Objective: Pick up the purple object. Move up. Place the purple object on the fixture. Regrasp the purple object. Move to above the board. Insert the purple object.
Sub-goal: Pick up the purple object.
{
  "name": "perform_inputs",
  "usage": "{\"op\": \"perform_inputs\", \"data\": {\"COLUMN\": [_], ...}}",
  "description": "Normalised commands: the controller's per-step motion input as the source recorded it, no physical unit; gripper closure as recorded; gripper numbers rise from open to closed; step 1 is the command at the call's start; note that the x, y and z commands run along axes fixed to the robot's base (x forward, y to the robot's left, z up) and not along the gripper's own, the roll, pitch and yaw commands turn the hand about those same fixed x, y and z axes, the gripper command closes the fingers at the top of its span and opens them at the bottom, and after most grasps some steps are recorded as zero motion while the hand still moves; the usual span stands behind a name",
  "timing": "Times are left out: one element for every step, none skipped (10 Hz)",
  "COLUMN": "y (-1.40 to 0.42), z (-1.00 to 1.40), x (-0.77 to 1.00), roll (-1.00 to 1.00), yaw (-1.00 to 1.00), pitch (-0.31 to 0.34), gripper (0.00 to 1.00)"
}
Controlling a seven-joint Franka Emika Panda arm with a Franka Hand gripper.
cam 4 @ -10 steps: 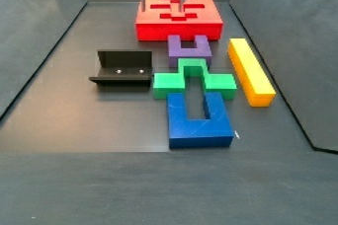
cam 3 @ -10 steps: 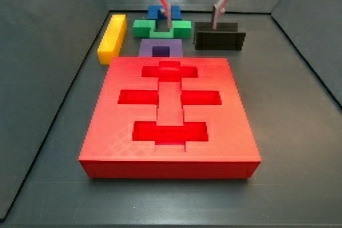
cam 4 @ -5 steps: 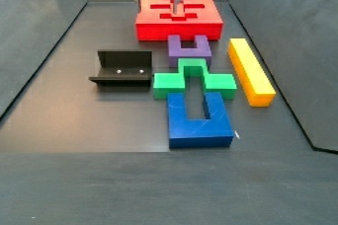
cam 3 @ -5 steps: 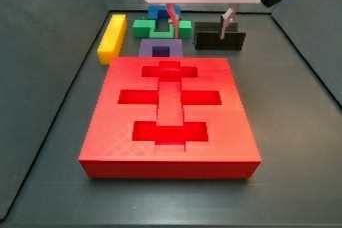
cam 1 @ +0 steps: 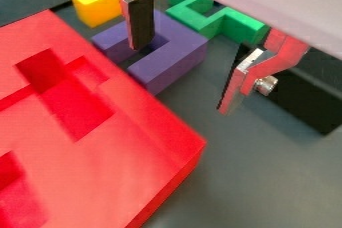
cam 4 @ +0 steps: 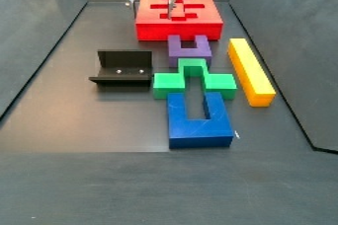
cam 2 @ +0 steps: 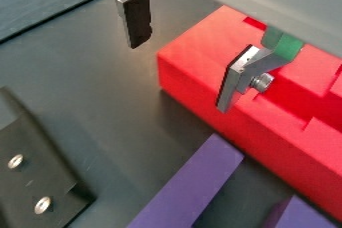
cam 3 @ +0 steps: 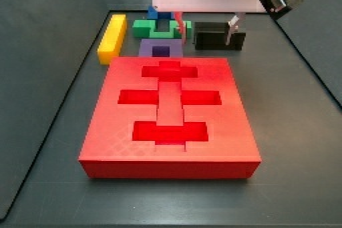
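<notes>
The end effector (cam 1: pixel 187 57) hangs with its jaws wide apart and nothing between them. The purple block (cam 1: pixel 150 50) lies on the desk (cam 4: pixel 79 91) right under it, one finger (cam 1: pixel 139 17) in front of the block's notch. The red board (cam 3: pixel 170 112) touches the block on one side. The black fixture (cam 3: pixel 219 39) stands just beside the other finger (cam 3: pixel 233 22).
</notes>
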Motion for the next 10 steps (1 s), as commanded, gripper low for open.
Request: {"op": "perform_inputs", "data": {"y": [0.56, 0.43, 0.09, 0.00, 0.00, 0.00, 0.00, 0.00, -0.06, -0.08], "z": [0.00, 0.00, -0.14, -0.26, -0.24, -0.22, -0.20, -0.22, -0.15, -0.13], "x": [-0.15, -0.30, -0.39, -0.37, -0.34, -0.23, -0.08, -0.03, 0.00, 0.00], "roll": [0.00, 0.00, 0.00, -0.01, -0.05, -0.09, -0.06, -0.04, 0.00, -0.04], "yaw": [0.15, 0.14, 0.12, 0.13, 0.11, 0.07, 0.01, 0.00, -0.18, -0.38], "pitch": [0.026, 0.000, 0.000, 0.000, 0.000, 0.000, 0.000, 0.000, 0.000, 0.000], "gripper": [0.00, 0.00, 0.00, 0.00, 0.00, 0.00, 0.00, 0.00, 0.00, 0.00]}}
